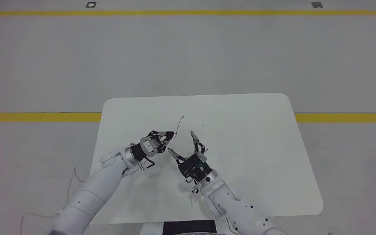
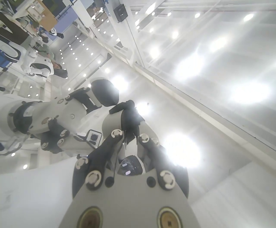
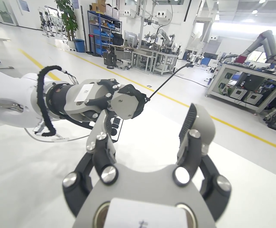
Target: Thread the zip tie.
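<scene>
White table [image 1: 247, 111], rounded corners, plain top. Stands on grey floor [image 1: 176, 59]; yellow floor line [image 1: 47, 117] passes beneath, left to right.

The pale floor [image 1: 188, 59] carries yellow lines [image 1: 188, 12], with blue shelving [image 3: 101, 26] (plant [image 3: 68, 17] beside it) and workbenches [image 3: 142, 58] beyond.

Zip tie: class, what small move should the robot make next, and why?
Probably bring the open, empty right gripper to the free end of the zip tie and close on it. The left gripper is shut on the other end, and the tie sticks out straight, not yet looped.
</scene>
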You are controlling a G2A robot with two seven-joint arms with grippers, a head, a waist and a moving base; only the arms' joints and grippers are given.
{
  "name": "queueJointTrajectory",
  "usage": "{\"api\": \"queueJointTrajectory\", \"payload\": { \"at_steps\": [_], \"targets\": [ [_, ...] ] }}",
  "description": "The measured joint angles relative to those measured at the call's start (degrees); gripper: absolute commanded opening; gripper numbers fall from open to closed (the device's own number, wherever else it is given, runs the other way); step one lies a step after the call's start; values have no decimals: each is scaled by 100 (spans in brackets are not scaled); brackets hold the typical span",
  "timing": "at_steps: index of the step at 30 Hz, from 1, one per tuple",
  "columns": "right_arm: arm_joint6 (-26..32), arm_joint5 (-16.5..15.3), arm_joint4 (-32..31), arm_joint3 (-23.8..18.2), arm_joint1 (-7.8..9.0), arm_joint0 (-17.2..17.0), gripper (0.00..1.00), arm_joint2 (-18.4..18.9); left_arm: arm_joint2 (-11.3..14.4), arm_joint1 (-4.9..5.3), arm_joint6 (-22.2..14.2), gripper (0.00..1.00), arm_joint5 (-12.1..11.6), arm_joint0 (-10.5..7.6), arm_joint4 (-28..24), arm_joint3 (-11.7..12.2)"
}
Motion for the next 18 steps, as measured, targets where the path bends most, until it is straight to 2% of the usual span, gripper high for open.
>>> {"api": "queueJointTrajectory", "payload": {
  "at_steps": [13, 18],
  "targets": [
    [95, 115, 0, 25, 0, 48, 33, -115, 0, 0, 0, 0, 0, 0, 0, 0],
    [120, 137, 0, 21, -22, 83, 27, -122, 0, 0, 0, 0, 0, 0, 0, 0]
  ]
}}
